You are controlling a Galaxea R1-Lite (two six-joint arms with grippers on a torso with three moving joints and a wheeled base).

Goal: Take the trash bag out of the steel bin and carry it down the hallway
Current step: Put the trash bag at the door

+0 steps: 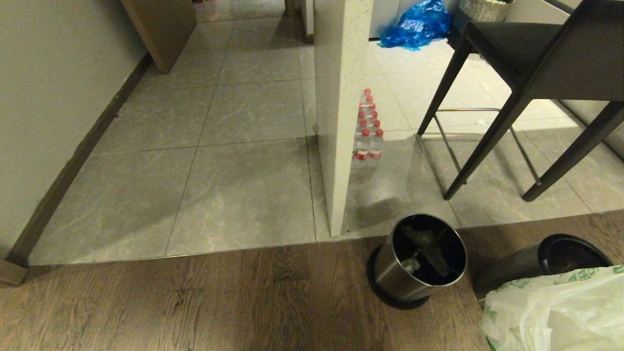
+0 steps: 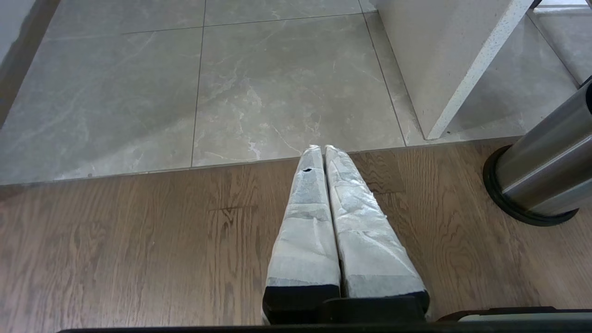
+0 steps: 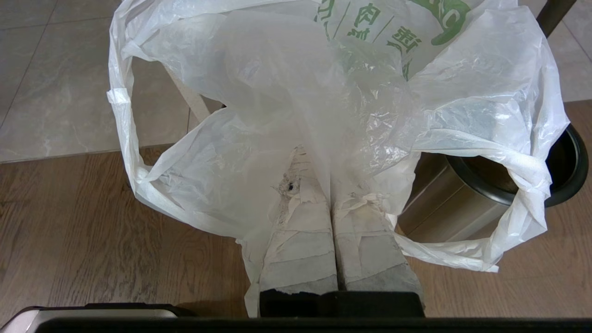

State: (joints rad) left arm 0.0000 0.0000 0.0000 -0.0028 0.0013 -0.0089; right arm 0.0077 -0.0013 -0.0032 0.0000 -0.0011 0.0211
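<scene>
The trash bag (image 3: pixel 286 83), thin translucent white plastic with green printing, hangs bunched in my right gripper (image 3: pixel 319 157). That gripper is shut on a fold of the bag above the wood floor. In the head view the bag (image 1: pixel 555 312) fills the lower right corner and neither gripper shows. Just behind it is the steel bin (image 1: pixel 546 261), leaning, its black rim (image 3: pixel 571 175) partly covered by the bag. My left gripper (image 2: pixel 322 149) is shut and empty, high over the wood planks. The hallway (image 1: pixel 243 185) of grey tiles runs ahead.
A second steel bin (image 1: pixel 419 263) holding dark scraps stands on the planks by a white partition (image 1: pixel 341 117). Water bottles (image 1: pixel 368 126) line the partition. Dark stool legs (image 1: pixel 487 141) stand at the right, a blue bag (image 1: pixel 417 24) far back, a beige wall (image 1: pixel 53 97) on the left.
</scene>
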